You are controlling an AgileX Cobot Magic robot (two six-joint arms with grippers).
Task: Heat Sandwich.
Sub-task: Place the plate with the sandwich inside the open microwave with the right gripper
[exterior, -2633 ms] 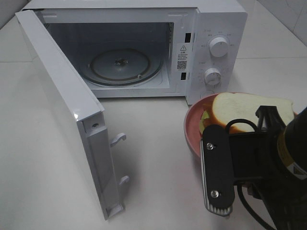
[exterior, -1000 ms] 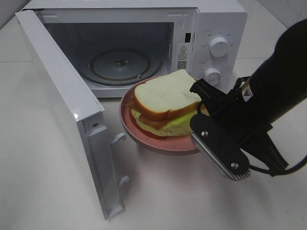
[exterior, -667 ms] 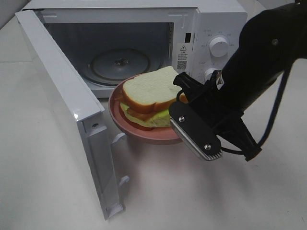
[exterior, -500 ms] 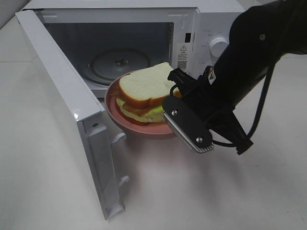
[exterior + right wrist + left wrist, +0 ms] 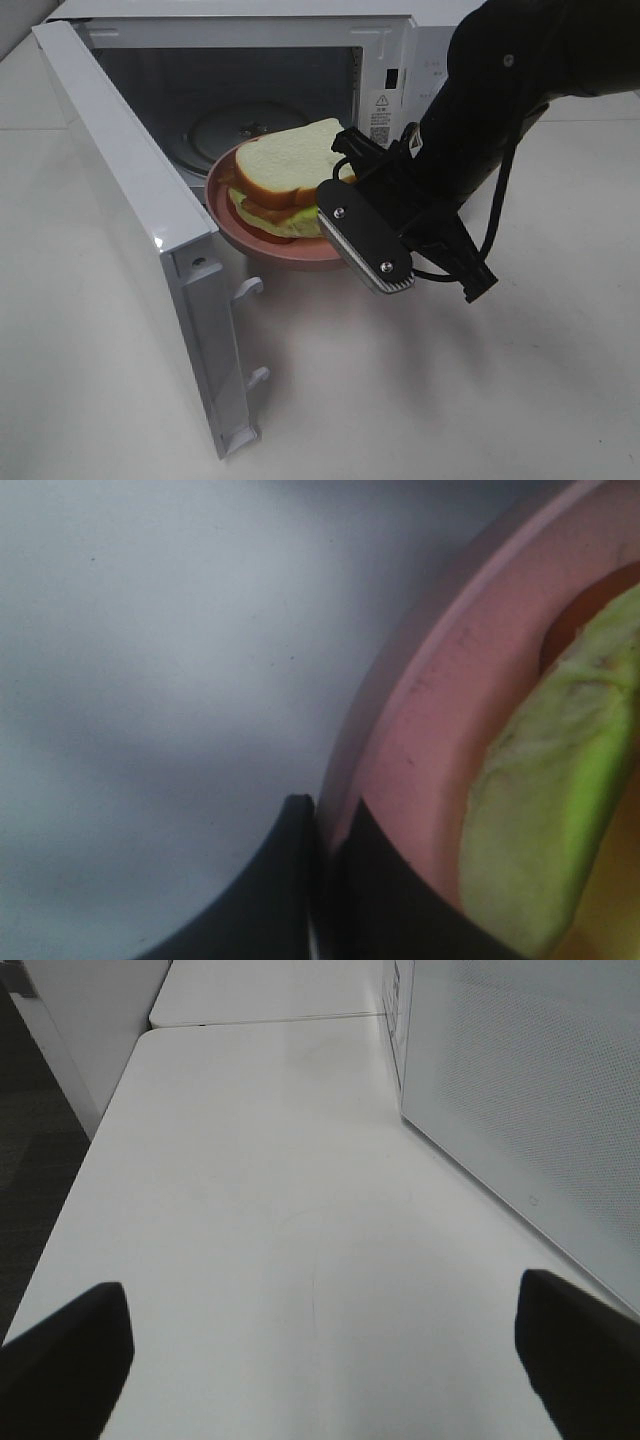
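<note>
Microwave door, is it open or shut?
Open: the door swings wide to the left, and the glass turntable inside shows.

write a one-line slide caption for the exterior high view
The right gripper holds a round pink plate bearing a stacked white-bread sandwich at the mouth of the open white microwave.

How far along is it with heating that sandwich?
Done: the microwave door stands open, and the plate with the sandwich is off the table. In hand: the right end effector is shut on the plate's rim, holding it at the oven's mouth. Left: set it on the glass turntable, let go, shut the door, start heating. The left end effector is open, empty.
</note>
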